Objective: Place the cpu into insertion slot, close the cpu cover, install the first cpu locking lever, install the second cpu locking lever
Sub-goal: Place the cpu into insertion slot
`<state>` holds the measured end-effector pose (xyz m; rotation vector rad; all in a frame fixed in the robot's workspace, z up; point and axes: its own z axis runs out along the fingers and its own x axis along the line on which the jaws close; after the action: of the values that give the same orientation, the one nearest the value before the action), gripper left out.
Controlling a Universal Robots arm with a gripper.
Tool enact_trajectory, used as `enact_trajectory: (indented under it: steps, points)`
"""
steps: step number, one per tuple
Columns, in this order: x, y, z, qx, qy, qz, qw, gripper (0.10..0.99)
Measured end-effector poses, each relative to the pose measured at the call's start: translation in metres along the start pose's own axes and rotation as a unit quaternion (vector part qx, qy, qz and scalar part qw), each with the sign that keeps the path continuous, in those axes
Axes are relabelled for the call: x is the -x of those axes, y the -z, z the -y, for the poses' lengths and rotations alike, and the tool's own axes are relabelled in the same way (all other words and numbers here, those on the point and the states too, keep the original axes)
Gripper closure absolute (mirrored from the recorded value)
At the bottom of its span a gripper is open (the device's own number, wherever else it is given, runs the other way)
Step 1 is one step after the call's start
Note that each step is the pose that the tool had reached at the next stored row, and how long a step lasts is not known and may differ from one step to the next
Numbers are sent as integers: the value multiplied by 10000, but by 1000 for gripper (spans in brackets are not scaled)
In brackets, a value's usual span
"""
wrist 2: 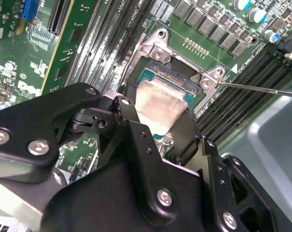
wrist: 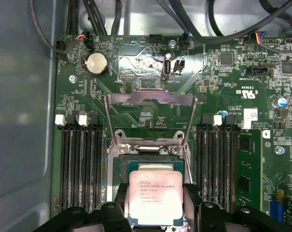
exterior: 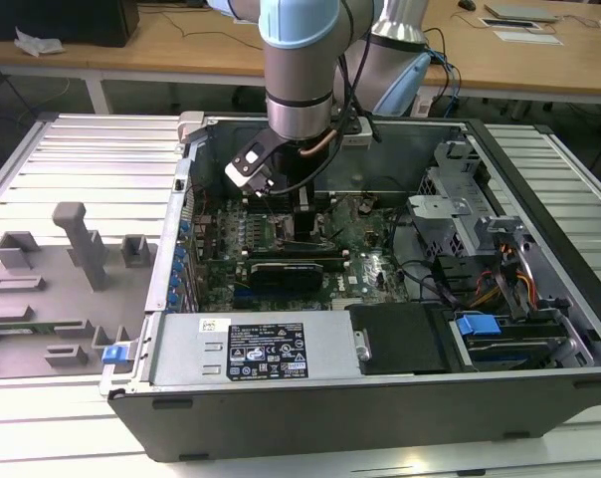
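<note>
Pale silver-grey metal forms the flat, square top of the cpu (wrist: 154, 193), which lies level directly over the insertion slot (wrist: 153, 162). The gripper (wrist: 156, 207) is closed on the cpu: in both wrist views, matte black fingers (wrist: 123, 205) press against two opposite edges of the chip. It cannot be told whether the chip is fully seated in the slot or held just above it.

The insertion slot is a square socket with a black rim. A strip of its dark interior shows between the cpu and the slot's hinge edge. The cpu cover (wrist: 150, 98), a thin silver frame plate with a large square window, stands raised from that hinge edge and tilts away from the slot. Green circuit board shows through the window.

Long, narrow black memory slots (wrist: 80, 164) run parallel to the insertion slot on two opposite sides, just beside the fingers, so side room there is tight. In the second wrist view a thin steel rod (wrist 2: 262, 90) extends from a screw post at one corner of the slot, out over the memory slots.

In the exterior view the arm reaches down to the slot inside the open computer case (exterior: 380, 423), which lies on a ribbed aluminium surface (exterior: 82, 149).
</note>
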<state>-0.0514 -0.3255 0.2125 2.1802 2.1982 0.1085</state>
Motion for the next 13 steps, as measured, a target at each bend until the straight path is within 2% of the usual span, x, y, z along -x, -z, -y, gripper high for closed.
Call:
enact_trajectory:
  steps: [5,13]
  points:
    - [-38,-46,3,-1,-60,4,10000,553]
    - [-52,-124,11,-6,-108,8,9999,553]
